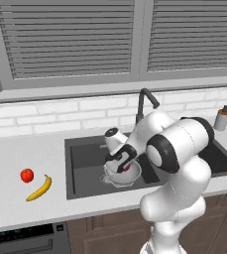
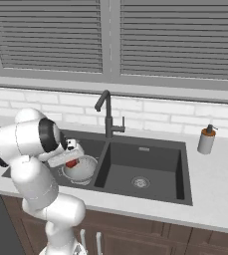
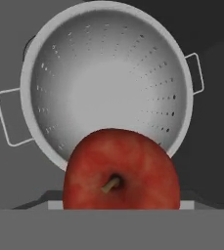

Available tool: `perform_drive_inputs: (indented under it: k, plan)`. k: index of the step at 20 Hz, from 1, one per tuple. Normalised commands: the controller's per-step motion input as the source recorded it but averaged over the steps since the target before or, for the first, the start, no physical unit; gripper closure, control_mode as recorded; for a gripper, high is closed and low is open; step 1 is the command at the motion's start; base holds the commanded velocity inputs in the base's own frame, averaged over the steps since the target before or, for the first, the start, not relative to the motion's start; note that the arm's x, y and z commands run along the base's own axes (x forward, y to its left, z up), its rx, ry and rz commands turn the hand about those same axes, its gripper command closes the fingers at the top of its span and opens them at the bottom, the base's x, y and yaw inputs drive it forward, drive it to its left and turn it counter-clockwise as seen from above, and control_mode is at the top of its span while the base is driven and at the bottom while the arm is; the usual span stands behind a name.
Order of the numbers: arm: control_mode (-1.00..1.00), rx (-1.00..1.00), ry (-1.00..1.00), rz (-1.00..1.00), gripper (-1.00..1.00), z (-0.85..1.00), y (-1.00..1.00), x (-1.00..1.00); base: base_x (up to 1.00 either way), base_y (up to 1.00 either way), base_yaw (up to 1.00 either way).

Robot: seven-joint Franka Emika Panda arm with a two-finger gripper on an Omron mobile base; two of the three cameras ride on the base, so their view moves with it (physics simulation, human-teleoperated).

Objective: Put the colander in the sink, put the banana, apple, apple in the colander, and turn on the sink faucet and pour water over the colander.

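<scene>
The tool (image 1: 123,164) held the darker apple (image 3: 121,171) over the colander (image 3: 108,78) in the sink (image 2: 150,174), while the red apple (image 1: 27,174) and banana (image 1: 39,188) lay on the bench (image 1: 16,158).

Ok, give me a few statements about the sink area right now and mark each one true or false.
1. The colander sits in the sink. True.
2. The banana is already in the colander. False: it lies on the counter, left of the sink.
3. The gripper holds the darker apple above the colander. True.
4. Water runs from the faucet. False: no stream shows.
5. The bright red apple rests on the counter beside the banana. True.
6. The colander already holds fruit. False: the hand view shows its bowl empty.
</scene>
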Motion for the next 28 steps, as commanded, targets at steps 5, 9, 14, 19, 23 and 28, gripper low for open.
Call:
perform_drive_inputs:
  k: [5, 9, 14, 19, 23, 28]
  plan:
    - [-1.0, -0.09, 0.08, 0.0, 1.0, -0.44, 0.02, 0.32, 0.0, 0.0, 0.0]
    - [-1.0, -0.03, 0.02, 0.01, 1.0, -0.43, 0.0, 0.4, 0.0, 0.0, 0.0]
    - [-1.0, -0.02, 0.0, 0.01, 1.0, -0.44, 0.0, 0.45, 0.0, 0.0, 0.0]
    - [-1.0, 0.0, 0.0, 0.03, 1.0, -0.48, 0.0, 0.39, 0.0, 0.0, 0.0]
    - [-1.0, 0.0, 0.0, 0.03, 1.0, -0.46, -0.07, 0.23, 0.0, 0.0, 0.0]
    - [-1.0, 0.04, -0.04, 0.01, -1.0, -0.26, -0.58, 0.0, 0.0, 0.0, 0.0]
